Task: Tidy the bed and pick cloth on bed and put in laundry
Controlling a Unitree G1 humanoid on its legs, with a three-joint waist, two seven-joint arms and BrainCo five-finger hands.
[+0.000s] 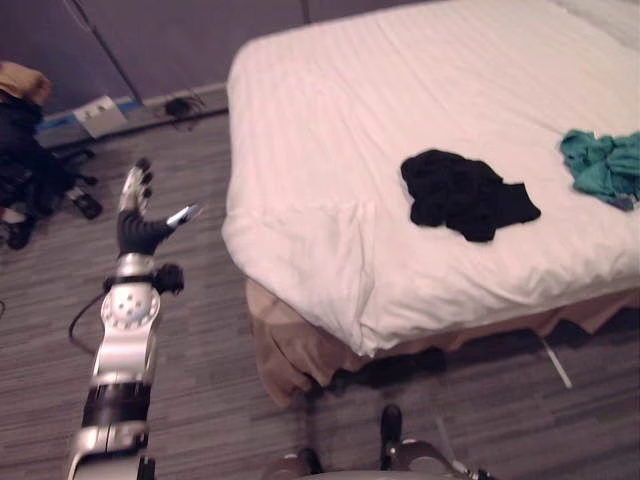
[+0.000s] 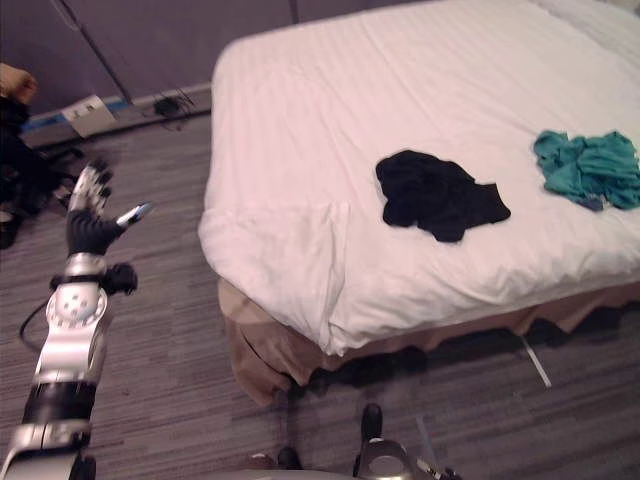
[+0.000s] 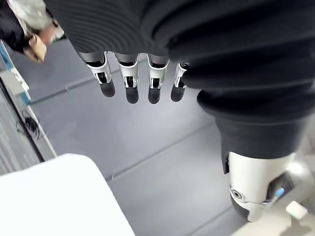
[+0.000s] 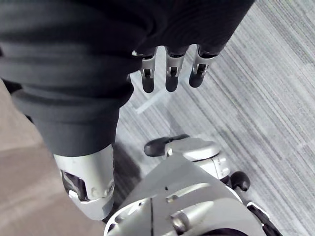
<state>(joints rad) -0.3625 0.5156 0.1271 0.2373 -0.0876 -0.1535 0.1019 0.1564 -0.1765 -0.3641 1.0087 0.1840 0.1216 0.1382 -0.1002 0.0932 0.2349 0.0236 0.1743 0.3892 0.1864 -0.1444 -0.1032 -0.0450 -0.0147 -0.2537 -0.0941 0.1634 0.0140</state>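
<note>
Our left hand (image 1: 135, 215) is raised over the grey striped carpet (image 1: 200, 380), off the near left corner of the wide bed (image 1: 400, 80) with its white striped cover. Its fingers are straight and spread and hold nothing. Our right hand (image 4: 170, 73) hangs low beside the body over the same carpet, fingers relaxed and likewise empty. The crumpled black cloth (image 1: 465, 193) lies on the cover near the front edge, ahead and well to the right of the left hand, with the bed's corner between them. Its long axis runs roughly along that front edge, trailing a little toward the right. The bunched teal cloth (image 1: 605, 165) sits farther right again, apart from the black one. We judge both cloths fall on the right arm's side, so that hand has the shorter reach once we step in.
</note>
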